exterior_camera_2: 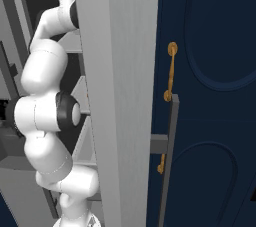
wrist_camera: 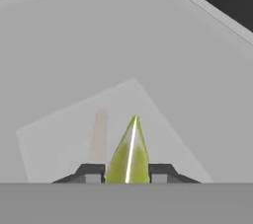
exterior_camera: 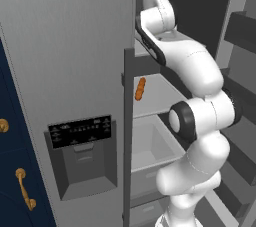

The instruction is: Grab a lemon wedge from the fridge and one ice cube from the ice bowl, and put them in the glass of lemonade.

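one fridge [exterior_camera: 65, 61] door swung open, its edge and dark handle [exterior_camera_2: 167, 161] toward 3 o'clock in the right base view. arm [exterior_camera: 200, 121] reaches up into the open compartment, wrist toward 12 in the left base view. orange item [exterior_camera: 140, 89] lies on a pale shelf [exterior_camera: 160, 96] at 9 from the elbow. gripper [wrist_camera: 126, 172] fingers clamped on lemon wedge [wrist_camera: 129, 156], point toward 12, over a light shelf panel.

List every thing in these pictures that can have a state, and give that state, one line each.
Fridge: right door open, left door shut.
Lemon wedge: held between the jaws, tip pointing away.
Gripper: shut on the wedge, inside the fridge.
Carrot: lying on a fridge shelf.
Drawer: empty as far as visible.
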Tool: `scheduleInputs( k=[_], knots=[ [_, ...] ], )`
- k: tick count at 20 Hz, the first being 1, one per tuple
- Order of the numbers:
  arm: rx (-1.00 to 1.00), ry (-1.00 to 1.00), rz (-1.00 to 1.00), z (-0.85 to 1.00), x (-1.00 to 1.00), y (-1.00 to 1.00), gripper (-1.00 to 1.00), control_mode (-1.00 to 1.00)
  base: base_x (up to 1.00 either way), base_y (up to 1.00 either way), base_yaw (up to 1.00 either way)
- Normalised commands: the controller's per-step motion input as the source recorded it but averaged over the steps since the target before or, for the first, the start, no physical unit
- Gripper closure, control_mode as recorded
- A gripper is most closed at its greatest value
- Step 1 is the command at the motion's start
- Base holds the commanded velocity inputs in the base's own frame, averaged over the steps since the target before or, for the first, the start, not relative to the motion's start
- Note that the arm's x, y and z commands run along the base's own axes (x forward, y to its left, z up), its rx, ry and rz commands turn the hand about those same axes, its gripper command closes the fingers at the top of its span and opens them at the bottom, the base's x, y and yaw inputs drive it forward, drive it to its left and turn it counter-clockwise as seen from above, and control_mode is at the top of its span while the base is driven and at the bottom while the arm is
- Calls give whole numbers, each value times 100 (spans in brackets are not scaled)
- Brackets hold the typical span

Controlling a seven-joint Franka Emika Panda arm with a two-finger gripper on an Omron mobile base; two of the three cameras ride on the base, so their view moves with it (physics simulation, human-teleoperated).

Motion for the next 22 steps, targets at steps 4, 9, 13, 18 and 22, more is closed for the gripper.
scheduleInputs(
  k=[4, 9, 13, 18, 22],
  knots=[
    [0, 0, 0, 0, 2, 0, 100, -100, 0, 0, 0],
    [0, -1, 0, -8, -60, -17, 100, -100, 0, 0, 0],
    [3, -5, 1, -13, -100, -49, 100, -100, 0, 0, 0],
    [7, -15, 9, -14, -100, -28, 100, -100, 0, 0, 0],
    [1, -9, 13, -13, -100, 0, 100, -100, 0, 0, 0]
  ],
)
